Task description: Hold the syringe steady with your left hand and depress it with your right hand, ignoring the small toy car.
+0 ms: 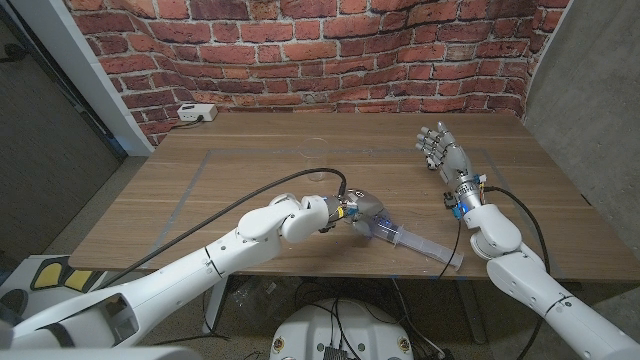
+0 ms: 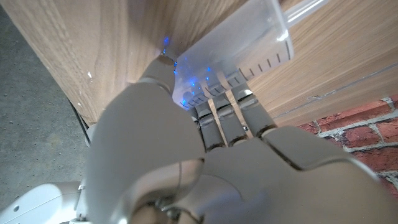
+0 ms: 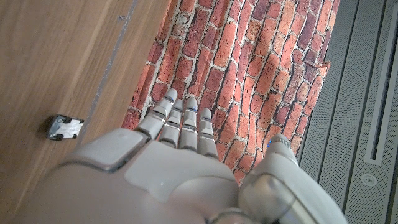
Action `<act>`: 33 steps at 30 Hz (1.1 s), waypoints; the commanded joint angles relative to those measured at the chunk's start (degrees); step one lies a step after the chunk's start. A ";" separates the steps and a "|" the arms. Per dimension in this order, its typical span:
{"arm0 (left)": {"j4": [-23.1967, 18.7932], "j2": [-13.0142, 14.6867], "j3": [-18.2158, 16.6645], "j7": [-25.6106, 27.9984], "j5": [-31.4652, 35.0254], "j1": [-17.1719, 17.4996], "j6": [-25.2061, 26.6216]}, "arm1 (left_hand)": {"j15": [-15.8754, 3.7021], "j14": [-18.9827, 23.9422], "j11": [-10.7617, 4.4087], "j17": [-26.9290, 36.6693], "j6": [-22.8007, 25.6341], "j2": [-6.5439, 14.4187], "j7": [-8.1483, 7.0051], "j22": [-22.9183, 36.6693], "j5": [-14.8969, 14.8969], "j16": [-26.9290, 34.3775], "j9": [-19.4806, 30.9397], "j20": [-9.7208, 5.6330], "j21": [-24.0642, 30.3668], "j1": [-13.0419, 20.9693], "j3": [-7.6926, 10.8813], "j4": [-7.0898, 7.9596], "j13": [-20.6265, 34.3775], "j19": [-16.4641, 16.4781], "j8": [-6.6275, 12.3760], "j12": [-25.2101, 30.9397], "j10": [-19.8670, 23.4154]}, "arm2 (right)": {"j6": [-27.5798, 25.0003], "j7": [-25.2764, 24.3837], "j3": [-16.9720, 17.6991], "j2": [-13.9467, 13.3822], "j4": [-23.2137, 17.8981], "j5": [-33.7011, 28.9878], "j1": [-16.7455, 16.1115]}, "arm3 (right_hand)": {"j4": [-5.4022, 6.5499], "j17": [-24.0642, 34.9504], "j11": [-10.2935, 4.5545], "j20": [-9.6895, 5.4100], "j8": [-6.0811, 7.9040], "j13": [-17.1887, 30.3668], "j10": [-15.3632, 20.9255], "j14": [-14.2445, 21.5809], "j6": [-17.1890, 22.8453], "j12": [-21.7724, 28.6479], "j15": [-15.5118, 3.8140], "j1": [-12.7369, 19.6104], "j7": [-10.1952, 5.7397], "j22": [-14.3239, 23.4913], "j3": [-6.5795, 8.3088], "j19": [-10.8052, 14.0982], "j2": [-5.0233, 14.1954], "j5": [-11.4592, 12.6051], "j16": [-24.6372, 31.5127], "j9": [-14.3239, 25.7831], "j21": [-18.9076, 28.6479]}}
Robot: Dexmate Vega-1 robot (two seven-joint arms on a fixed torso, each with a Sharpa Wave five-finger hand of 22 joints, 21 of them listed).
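The syringe (image 1: 415, 241) lies on its side on the wooden table (image 1: 250, 170), close to the front edge and right of its middle, with the plunger rod running out toward the front right corner. The left hand (image 1: 365, 214) is clamped on the barrel end, fingers (image 2: 227, 115) wrapped over the clear graduated plastic. The right hand (image 1: 440, 150) is raised over the right side of the table, fingers apart, holding nothing. Judgement: light, stiff, smooth plastic, liable to roll or skid; grip the barrel, push on the plunger's end. The toy car (image 3: 64, 127) sits on the table, well apart.
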 commanded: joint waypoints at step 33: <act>-9.25 11.05 -15.21 9.01 -14.73 8.07 6.55 | -3.56 3.88 -0.11 -0.27 3.52 1.45 0.08 -0.20 0.84 -0.54 0.00 -1.07 0.50 -0.92 3.40 4.25 0.10 0.82 0.09 0.14 3.29 | 0.02 -2.74 0.56 0.33 -0.74 -3.61 2.32 | -0.64 0.09 0.09 -0.35 0.00 0.09 0.73 0.41 0.63 0.02 -0.10 0.92 0.10 0.22 0.26 0.55 0.40 0.19 -0.18 0.24 -0.18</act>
